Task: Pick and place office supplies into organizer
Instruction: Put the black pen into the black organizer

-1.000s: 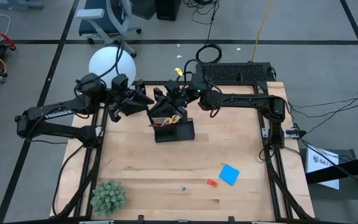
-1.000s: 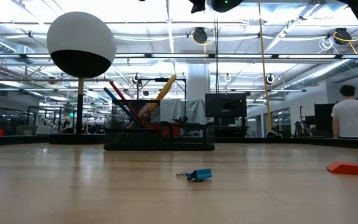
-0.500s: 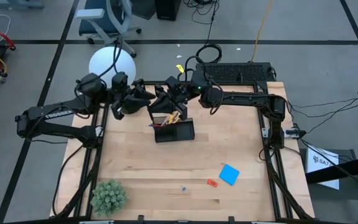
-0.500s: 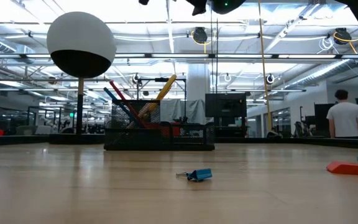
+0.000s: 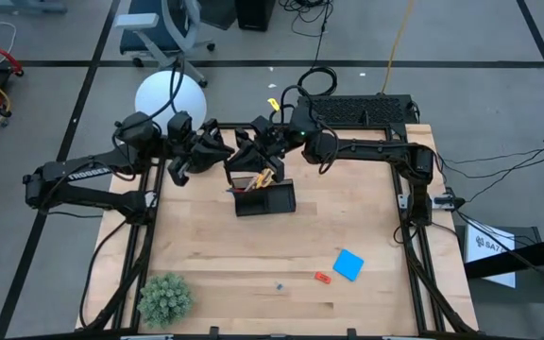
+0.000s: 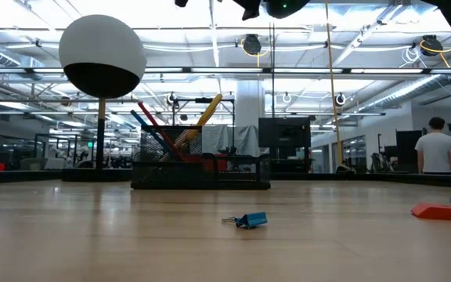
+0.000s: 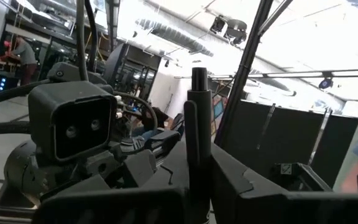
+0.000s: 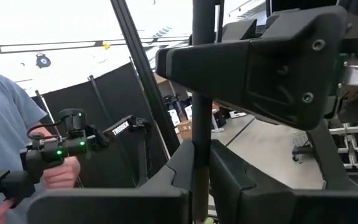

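Two end effectors, one black pen, above the organizer

The pen (image 7: 199, 118) stands upright between my left end effector (image 7: 197, 163) and right end effector (image 8: 201, 163), both pinched shut on it high over the organizer (image 5: 264, 198) at the worktop's (image 5: 253, 255) far side, which reads as a handover. Both arms reach inward and meet there. The note pad (image 5: 348, 264), red piece (image 5: 322, 278) and a small blue item (image 6: 247, 221) wait well apart.
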`<move>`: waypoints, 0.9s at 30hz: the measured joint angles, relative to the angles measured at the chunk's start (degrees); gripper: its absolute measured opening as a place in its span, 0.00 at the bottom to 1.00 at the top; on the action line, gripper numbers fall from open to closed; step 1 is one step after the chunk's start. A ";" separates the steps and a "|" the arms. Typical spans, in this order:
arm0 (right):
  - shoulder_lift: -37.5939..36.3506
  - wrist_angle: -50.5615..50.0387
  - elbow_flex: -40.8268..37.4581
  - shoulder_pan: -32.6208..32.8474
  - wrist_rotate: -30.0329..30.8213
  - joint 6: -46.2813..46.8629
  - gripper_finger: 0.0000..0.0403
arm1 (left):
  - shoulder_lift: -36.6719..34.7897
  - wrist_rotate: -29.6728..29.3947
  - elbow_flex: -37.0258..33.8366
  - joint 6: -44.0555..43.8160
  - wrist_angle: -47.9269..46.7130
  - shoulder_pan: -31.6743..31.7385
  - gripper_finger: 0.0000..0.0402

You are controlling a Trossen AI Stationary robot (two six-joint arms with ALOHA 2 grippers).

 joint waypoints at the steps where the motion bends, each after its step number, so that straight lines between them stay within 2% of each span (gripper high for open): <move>1: 0.00 0.00 0.00 0.00 0.00 0.02 0.05 | 0.00 0.02 0.00 0.02 0.02 -0.01 0.06; 7: 0.00 0.04 0.00 0.08 -0.17 0.37 0.08 | 0.00 0.35 0.00 3.25 0.14 -0.58 0.02; 16: 0.00 -0.71 0.00 0.05 -0.24 4.57 0.27 | -0.13 1.07 0.00 6.15 1.04 -0.52 0.02; 20: -1.01 -1.89 0.00 -1.55 -2.87 4.85 0.35 | -0.56 1.08 0.00 7.00 1.09 -0.49 0.03; 24: -3.85 -5.04 0.00 -4.01 -3.16 4.43 0.40 | -2.23 1.02 -0.04 9.20 -1.23 -0.47 0.02; 27: -6.18 -7.81 0.02 -5.72 -3.08 2.58 0.41 | -3.97 -1.30 -0.04 10.58 -5.79 -0.47 0.02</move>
